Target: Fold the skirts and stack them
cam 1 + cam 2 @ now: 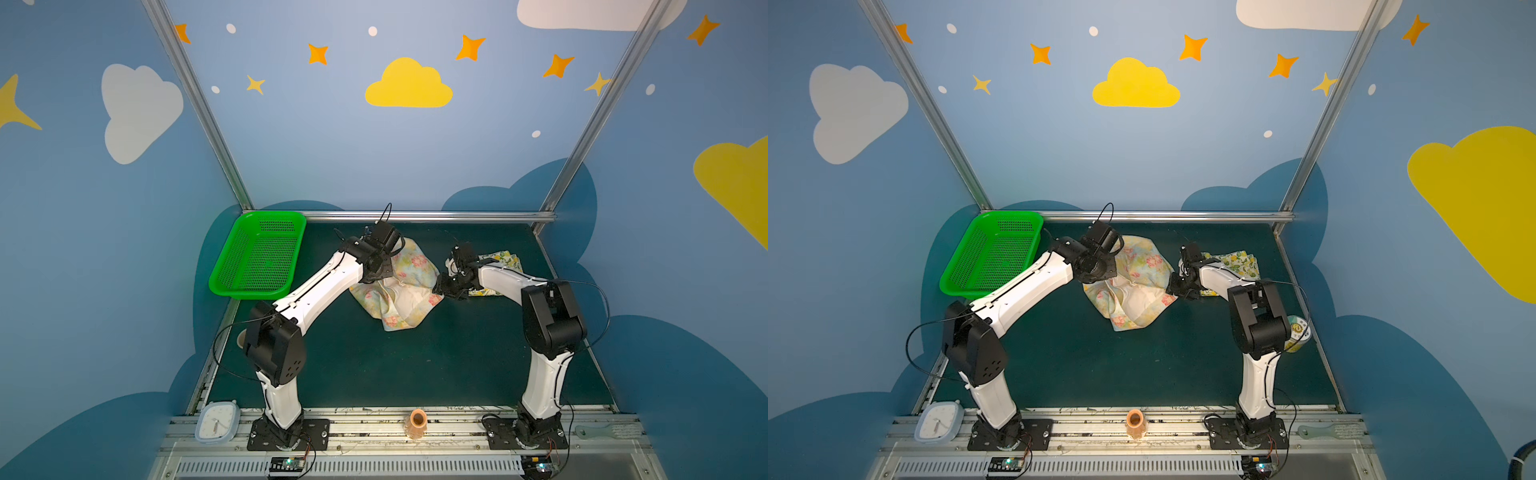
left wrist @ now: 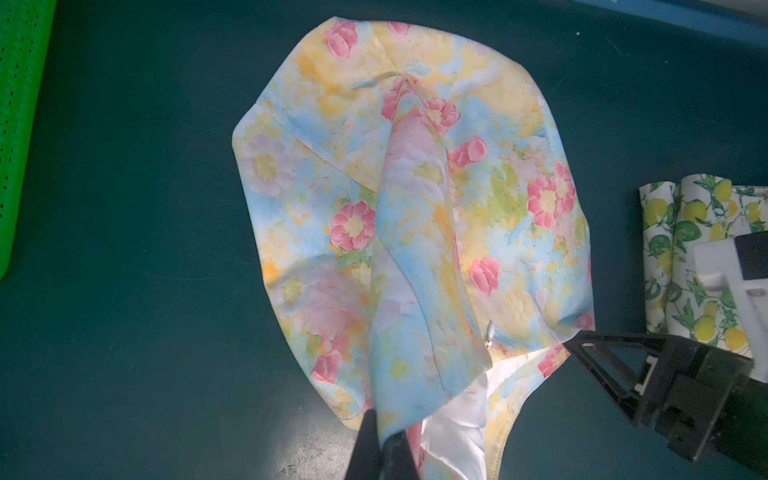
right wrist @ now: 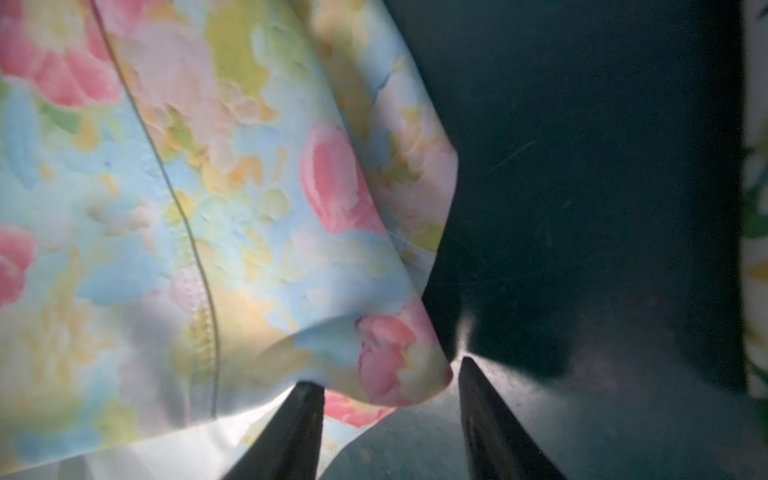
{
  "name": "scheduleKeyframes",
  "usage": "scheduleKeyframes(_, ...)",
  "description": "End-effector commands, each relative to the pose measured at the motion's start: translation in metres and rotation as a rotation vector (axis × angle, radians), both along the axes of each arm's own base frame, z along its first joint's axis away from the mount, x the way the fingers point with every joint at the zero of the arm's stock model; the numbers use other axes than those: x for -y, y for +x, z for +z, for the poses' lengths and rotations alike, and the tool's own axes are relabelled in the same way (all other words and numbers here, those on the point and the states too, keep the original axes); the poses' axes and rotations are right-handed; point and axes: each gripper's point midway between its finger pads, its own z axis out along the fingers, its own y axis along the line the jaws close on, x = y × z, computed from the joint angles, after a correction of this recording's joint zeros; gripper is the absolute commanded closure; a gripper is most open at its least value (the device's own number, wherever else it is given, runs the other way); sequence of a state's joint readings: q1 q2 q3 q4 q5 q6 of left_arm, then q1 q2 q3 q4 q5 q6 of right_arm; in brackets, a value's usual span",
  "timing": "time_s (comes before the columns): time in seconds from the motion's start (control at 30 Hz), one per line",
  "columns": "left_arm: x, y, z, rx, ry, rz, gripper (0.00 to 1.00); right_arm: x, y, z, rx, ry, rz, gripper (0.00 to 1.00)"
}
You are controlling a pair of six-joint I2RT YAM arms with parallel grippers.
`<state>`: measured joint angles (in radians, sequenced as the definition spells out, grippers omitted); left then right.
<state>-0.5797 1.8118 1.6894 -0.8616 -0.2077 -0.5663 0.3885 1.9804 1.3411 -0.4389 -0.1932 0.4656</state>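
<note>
The pale yellow skirt with pink flowers [image 1: 411,266] [image 1: 1144,266] [image 2: 332,187] [image 3: 208,187] lies rumpled mid-table, its white lining showing at the near side. A fold of it rises to my left gripper [image 1: 386,272] [image 2: 384,432], which is shut on the cloth. My right gripper [image 1: 438,286] [image 1: 1172,287] [image 3: 386,374] stands open at the skirt's right corner, and that corner hangs between its fingers. The lemon-print skirt [image 1: 505,259] [image 1: 1241,262] [image 2: 685,232] lies folded behind the right arm.
A green perforated basket [image 1: 270,215] [image 1: 1009,215] [image 2: 20,124] stands at the back left. A tape roll [image 1: 1298,332] sits by the right arm's elbow. On the front rail are a small clock [image 1: 217,422] and an orange cup [image 1: 417,422].
</note>
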Motion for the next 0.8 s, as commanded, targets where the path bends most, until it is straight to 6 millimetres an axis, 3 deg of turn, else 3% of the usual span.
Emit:
scheduleKeyframes(0.0,-0.005,-0.002,0.015,0.027,-0.037,0.018,0.96,0.003,0.004,-0.009,0.027,-0.096,0.025,0.48)
scheduleKeyframes(0.3,-0.011,-0.003,0.019,0.034,-0.062,0.025,0.96,0.009,-0.001,-0.012,0.068,-0.234,0.053,0.44)
scheduleKeyframes(0.6,-0.012,-0.001,0.023,0.040,-0.072,0.023,0.96,0.005,-0.010,-0.017,0.049,-0.208,0.066,0.41)
scheduleKeyframes(0.7,-0.014,0.000,0.029,0.051,-0.082,0.022,0.96,0.002,-0.006,-0.018,0.052,-0.197,0.062,0.44)
scheduleKeyframes(0.77,-0.016,0.000,0.033,0.058,-0.094,0.025,0.96,-0.004,-0.002,-0.017,0.057,-0.170,0.070,0.54)
